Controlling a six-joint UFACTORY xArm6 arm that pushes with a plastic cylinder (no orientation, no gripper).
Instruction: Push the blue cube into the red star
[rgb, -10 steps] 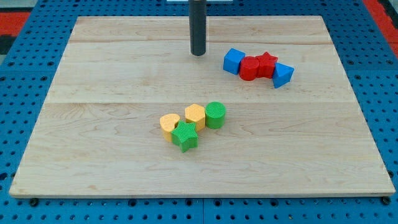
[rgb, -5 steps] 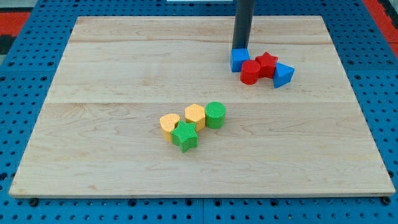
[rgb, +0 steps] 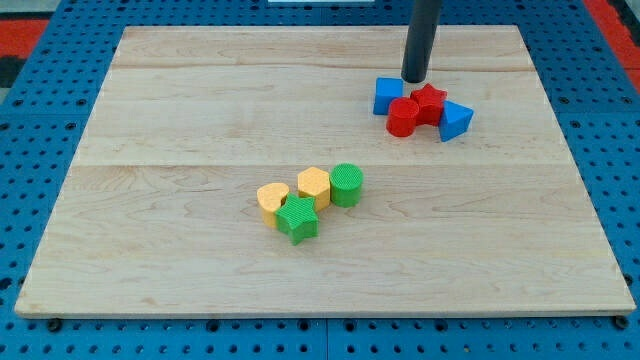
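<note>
The blue cube (rgb: 387, 95) sits at the upper right of the wooden board (rgb: 200, 110). It touches the red cylinder (rgb: 403, 117) on its lower right. The red star (rgb: 429, 102) lies just right of the cube and behind the cylinder, close to the cube or touching it. A second blue block (rgb: 455, 120), wedge-like, touches the star's right side. My tip (rgb: 414, 79) stands just above the cluster in the view, between the cube and the star, close to both.
A second cluster lies at the board's middle: a yellow block (rgb: 272, 201), a yellow hexagonal block (rgb: 313, 186), a green cylinder (rgb: 346, 185) and a green star (rgb: 298, 219). Blue pegboard (rgb: 40, 200) surrounds the board.
My tip moved right along the top of the board, from left of the blue cube to above the cluster. The blue cube shifted slightly right, against the red blocks.
</note>
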